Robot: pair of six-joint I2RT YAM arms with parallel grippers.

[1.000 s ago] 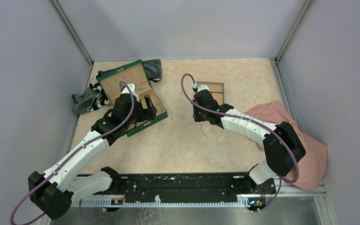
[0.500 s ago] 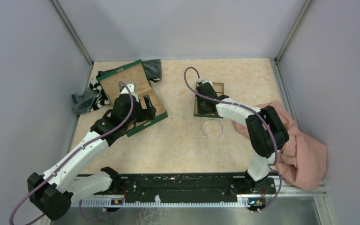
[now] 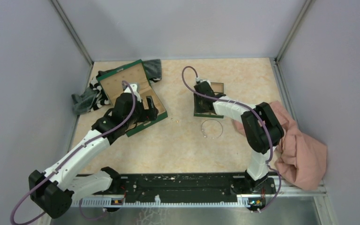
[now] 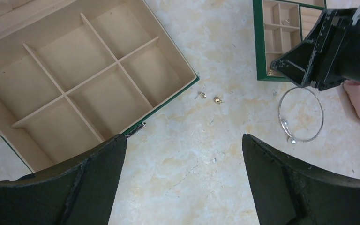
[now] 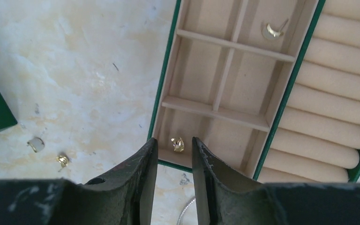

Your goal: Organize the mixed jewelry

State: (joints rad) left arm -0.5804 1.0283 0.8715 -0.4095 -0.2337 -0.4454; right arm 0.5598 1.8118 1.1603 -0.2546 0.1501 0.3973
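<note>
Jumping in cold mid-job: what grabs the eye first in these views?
The right gripper hangs, narrowly open, over a gold earring in the small tray, in its near corner cell. A silver hoop lies on the table by that tray, with two tiny loose pieces nearer the big box. The box's visible cells are empty, below the wide-open left gripper.

left arm (image 3: 82,152), right arm (image 3: 229,108) — white links, black joints | purple cables (image 3: 183,80) | fingers (image 4: 300,187) matte black
</note>
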